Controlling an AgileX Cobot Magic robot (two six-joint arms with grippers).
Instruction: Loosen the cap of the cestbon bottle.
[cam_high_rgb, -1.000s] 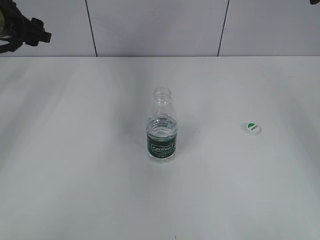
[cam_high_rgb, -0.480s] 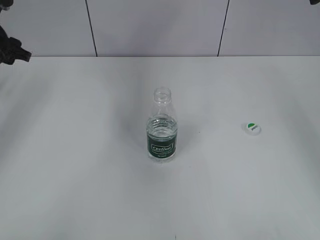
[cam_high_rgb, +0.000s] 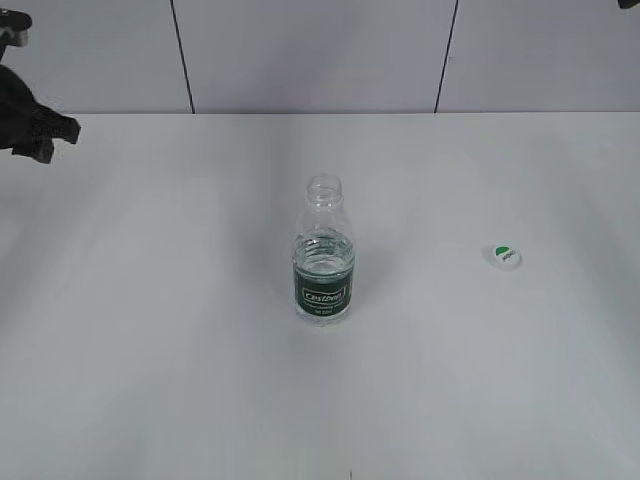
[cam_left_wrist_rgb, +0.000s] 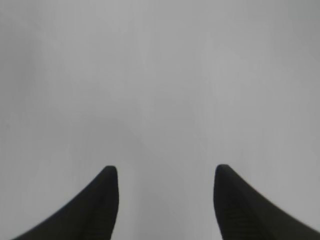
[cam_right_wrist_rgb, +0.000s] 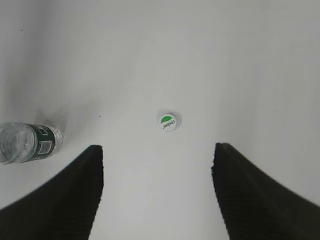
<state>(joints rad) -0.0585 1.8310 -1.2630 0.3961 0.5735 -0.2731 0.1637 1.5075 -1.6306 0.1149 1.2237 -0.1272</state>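
The cestbon bottle (cam_high_rgb: 324, 270) stands upright in the middle of the white table, its neck open with no cap on it. It also shows at the left edge of the right wrist view (cam_right_wrist_rgb: 30, 142). The cap (cam_high_rgb: 503, 256) lies flat on the table to the bottle's right, green mark up, and shows in the right wrist view (cam_right_wrist_rgb: 168, 122). My left gripper (cam_left_wrist_rgb: 165, 172) is open and empty over bare table; part of the left arm (cam_high_rgb: 35, 125) shows at the far left edge. My right gripper (cam_right_wrist_rgb: 157, 150) is open and empty, high above the cap.
The white table (cam_high_rgb: 150, 350) ends at a grey panelled wall (cam_high_rgb: 310, 50) at the back. A dark bit of the right arm sits at the top right corner of the exterior view.
The left arm has shifted at the far left edge of the exterior view, first drawing back, then coming a little lower and to the right. Bottle and cap have not moved.
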